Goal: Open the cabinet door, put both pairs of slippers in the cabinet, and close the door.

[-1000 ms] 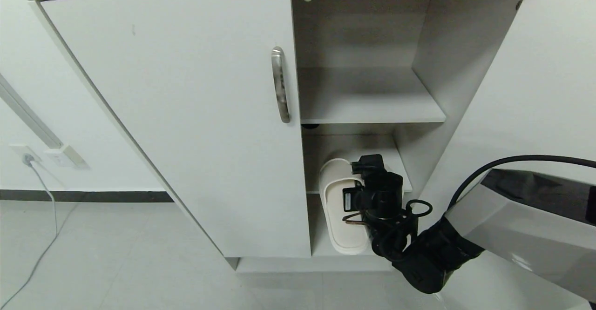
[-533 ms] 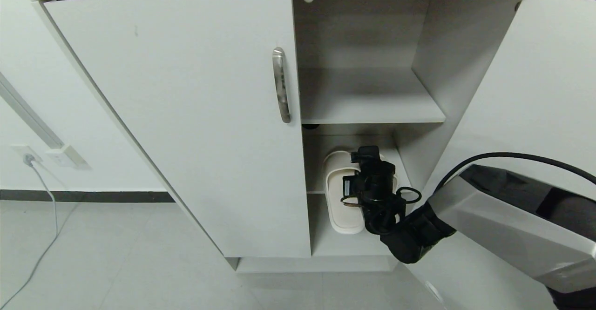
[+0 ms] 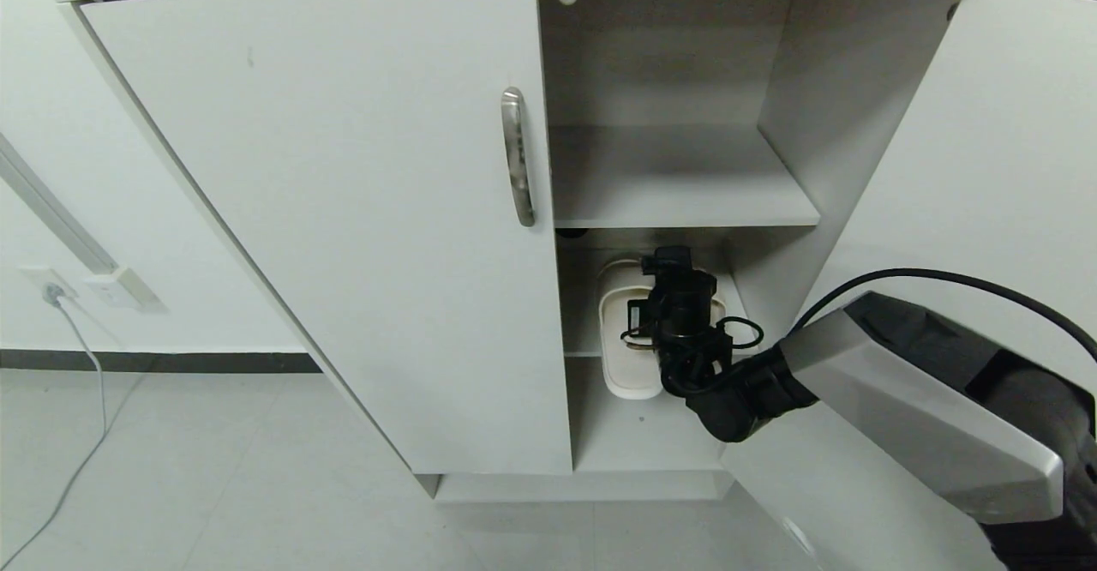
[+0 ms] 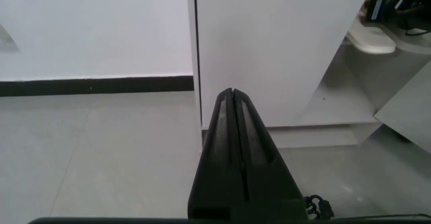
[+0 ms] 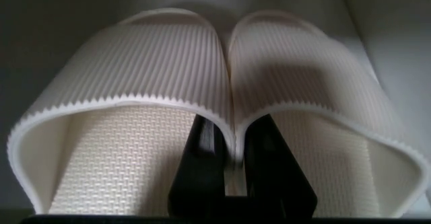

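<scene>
Right gripper [image 5: 232, 136] clamps cream ribbed foam slippers [image 5: 161, 69] by adjoining straps, toes pointing deeper along white cabinet shelf [image 3: 578, 314] (left gripper [image 4: 232, 99] closed, empty)

A grey cable [image 3: 103, 417] drops from wall socket [image 3: 47, 284] to floor [image 3: 214, 468].

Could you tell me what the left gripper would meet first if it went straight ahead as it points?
The left gripper would probably meet the closed cabinet door low down, though depth is unclear.
</scene>
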You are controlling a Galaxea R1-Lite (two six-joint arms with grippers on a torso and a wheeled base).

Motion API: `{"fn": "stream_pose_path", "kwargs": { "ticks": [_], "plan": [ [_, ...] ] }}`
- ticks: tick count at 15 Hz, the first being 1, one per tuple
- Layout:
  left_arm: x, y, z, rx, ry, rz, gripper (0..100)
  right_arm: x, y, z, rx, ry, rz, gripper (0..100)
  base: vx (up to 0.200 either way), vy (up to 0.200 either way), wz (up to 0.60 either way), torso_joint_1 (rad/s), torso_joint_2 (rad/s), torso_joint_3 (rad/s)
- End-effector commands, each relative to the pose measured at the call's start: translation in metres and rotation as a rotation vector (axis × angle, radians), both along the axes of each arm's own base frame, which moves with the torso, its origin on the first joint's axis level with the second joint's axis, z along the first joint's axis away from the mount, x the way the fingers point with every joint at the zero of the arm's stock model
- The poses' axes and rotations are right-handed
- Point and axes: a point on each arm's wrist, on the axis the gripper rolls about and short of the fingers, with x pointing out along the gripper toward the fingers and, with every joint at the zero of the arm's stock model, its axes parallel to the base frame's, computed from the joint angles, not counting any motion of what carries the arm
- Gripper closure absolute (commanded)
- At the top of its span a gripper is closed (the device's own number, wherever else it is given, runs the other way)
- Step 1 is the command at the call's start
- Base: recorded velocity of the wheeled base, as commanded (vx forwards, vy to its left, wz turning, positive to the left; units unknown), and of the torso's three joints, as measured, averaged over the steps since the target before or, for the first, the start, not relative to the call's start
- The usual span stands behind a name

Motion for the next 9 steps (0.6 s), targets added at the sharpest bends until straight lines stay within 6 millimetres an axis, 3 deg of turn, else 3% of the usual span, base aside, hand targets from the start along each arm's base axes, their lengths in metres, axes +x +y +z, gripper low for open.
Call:
{"fn": "stream_pose_path", "kwargs": {
  "ticks": [1, 9],
  "plan": [
    [0.000, 0.000, 0.000, 0.000, 0.001, 0.000, 100, 0.011, 0.001, -0.003, -0.002, -0.005, -0.012, 100, 0.000, 0.000, 0.00, 0.000, 0.00, 0.000],
    [0.000, 0.000, 0.000, 0.000, 0.001, 0.000, 100, 0.027, 0.001, -0.003, -0.013, -0.020, -0.028, 100, 0.000, 0.000, 0.00, 0.000, 0.00, 0.000]
  ]
}}
